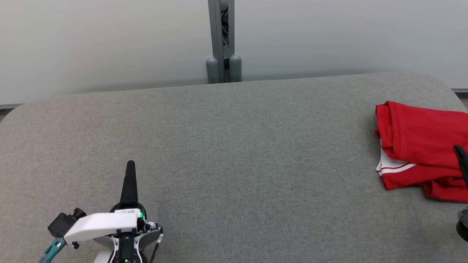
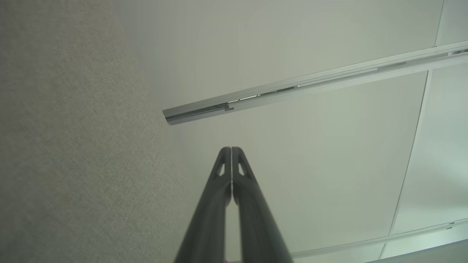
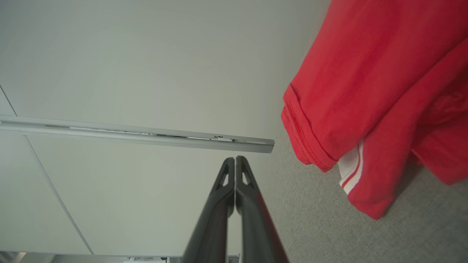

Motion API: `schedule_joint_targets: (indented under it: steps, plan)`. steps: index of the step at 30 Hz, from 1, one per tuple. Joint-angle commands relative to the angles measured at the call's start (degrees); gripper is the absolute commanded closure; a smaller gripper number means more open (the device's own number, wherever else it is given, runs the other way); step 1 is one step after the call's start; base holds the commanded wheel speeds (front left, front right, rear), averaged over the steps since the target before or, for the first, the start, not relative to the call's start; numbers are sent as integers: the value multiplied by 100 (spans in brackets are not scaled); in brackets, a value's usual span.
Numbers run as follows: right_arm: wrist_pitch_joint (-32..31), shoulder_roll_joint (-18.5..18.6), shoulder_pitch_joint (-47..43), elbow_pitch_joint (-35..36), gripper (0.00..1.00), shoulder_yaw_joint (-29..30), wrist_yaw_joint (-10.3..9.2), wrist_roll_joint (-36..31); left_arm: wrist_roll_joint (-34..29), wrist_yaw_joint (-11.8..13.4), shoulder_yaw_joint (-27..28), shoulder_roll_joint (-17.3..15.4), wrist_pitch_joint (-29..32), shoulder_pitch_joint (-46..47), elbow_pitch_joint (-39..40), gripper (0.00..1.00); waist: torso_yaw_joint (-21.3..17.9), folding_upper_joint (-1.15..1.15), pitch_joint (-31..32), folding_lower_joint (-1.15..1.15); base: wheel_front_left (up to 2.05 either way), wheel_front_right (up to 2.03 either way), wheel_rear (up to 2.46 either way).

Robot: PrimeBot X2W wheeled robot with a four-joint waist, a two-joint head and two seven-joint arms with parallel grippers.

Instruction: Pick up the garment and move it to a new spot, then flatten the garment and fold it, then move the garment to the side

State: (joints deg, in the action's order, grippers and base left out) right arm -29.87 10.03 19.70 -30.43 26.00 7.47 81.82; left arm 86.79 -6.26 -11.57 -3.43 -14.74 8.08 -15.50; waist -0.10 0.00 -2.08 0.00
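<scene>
While both pairs of jaws are pressed fully together and hold nothing, the left jaws sit at the near left of the grey tabletop (image 1: 234, 146), their dark fingers (image 1: 129, 179) pointing toward the far edge over bare fabric. In the left wrist view those fingers (image 2: 214, 204) meet along their length, with the tabletop's cloth on one side and pale wall on the other. Of the right jaws, a dark fingertip (image 1: 461, 157) shows at the right edge of the head view, in front of the red garment (image 1: 420, 138). In the right wrist view the closed fingers (image 3: 219, 208) point past the garment's (image 3: 365, 73) hem and stand apart from the cloth. The garment lies folded in a loose bundle at the far right of the tabletop, well apart from the left jaws, with white trim and a thin red stripe showing at its near left corner. Beyond the far edge, a grey post (image 1: 221, 36) with two rounded grey caps at its foot stands between pale wall panels (image 1: 91, 44).
</scene>
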Motion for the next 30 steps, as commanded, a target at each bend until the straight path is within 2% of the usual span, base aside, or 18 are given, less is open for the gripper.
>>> schedule_joint_targets:
  steps: [1, 20, 30]
  plan:
    - [-71, 70, 116, -17, 100, 71, 4, 114, 128, -48, 2, -31, -14, 126, -7, 100, 1, 0, 1, 0, 0, 0, 0]
    - [-499, 146, 298, -290, 100, 337, 4, 851, 860, -146, -63, 57, -34, 241, -134, 100, 22, 0, 22, 0, 0, 0, 0]
    - [-494, 143, 288, -283, 100, 331, 4, 834, 831, -142, -61, 56, -30, 244, -130, 100, 22, 0, 22, 0, 0, 0, 0]
